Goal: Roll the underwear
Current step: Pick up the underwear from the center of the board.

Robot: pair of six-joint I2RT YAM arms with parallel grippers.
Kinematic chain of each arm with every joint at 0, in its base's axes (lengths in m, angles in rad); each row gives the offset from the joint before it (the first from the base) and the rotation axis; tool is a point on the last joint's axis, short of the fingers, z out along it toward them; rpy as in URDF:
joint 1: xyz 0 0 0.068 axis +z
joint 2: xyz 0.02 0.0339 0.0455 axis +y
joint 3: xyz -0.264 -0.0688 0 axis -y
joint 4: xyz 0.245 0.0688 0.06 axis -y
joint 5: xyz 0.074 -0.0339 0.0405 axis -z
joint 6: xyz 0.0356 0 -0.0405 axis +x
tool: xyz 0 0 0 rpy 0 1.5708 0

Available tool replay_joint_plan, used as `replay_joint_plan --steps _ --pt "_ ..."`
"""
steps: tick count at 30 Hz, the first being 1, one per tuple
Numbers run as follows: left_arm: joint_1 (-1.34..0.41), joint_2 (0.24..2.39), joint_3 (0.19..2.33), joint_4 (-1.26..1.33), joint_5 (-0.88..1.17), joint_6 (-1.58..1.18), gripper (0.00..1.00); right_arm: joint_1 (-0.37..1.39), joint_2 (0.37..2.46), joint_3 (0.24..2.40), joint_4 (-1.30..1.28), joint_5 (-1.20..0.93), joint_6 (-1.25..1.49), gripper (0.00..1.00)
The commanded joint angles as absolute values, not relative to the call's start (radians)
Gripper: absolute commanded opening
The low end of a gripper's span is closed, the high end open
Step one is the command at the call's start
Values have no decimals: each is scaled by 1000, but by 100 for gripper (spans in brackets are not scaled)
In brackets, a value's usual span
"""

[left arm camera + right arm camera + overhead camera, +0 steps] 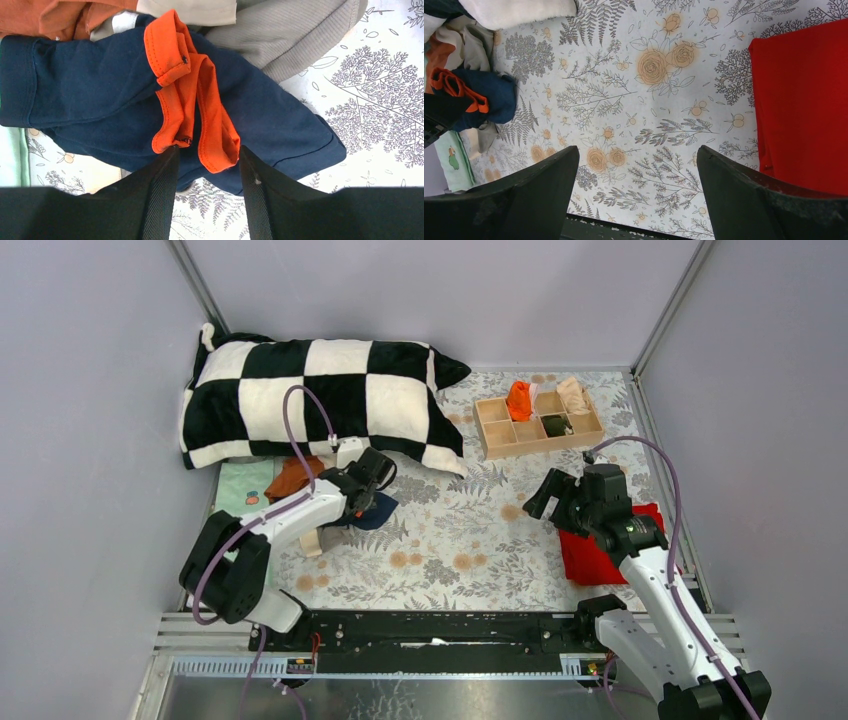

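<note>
Two fingers (155,200) of my left hand (207,147) straddle the orange trim (175,60) of the navy briefs (90,95). The trim lies bunched right between the tips, but I cannot tell whether they pinch it or only stand half apart around it. The navy briefs lie crumpled on the worktop (649,115) just below the checked pillow (310,395), overlapping the rust-brown briefs (55,17) and grey briefs (300,35), both cut off at the frame's edge. My right hand (636,155) hangs wide open and empty above the worktop, beside the red cloth (804,100). A small motif on the pale green cloth (454,162) is too small to read.
</note>
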State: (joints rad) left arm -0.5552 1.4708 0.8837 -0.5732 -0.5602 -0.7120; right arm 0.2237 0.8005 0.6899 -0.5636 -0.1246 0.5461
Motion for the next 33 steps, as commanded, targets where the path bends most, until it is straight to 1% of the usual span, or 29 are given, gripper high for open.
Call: replay_joint_plan --steps 1,4,7,12,14,15,18,24,29,33 --pt "-549 1493 918 -532 -609 -699 50 230 788 691 -558 -139 528 95" --pt "-549 1495 914 -539 -605 -710 44 230 788 689 -558 -137 526 95" --pt "-549 1502 915 -542 -601 -712 34 230 790 687 -556 -137 526 95" --pt "-549 1507 926 -561 -604 -709 14 230 785 689 -560 -132 523 95" --pt "-549 1497 937 -576 -607 -709 3 230 781 689 -564 -128 522 96" --pt "-549 1486 946 -588 -607 -707 0 230 779 690 -564 -126 522 96" --pt "-549 1430 994 -646 -611 -700 0 230 774 692 -569 -120 522 96" --pt "-549 1238 1145 -779 -634 -669 0 230 763 707 -572 -112 523 96" --pt "-549 1181 1286 -838 -518 -599 0 230 755 720 -568 -98 526 96" --pt "-551 1149 1379 -899 -483 -581 0 230 746 730 -568 -102 530 96"
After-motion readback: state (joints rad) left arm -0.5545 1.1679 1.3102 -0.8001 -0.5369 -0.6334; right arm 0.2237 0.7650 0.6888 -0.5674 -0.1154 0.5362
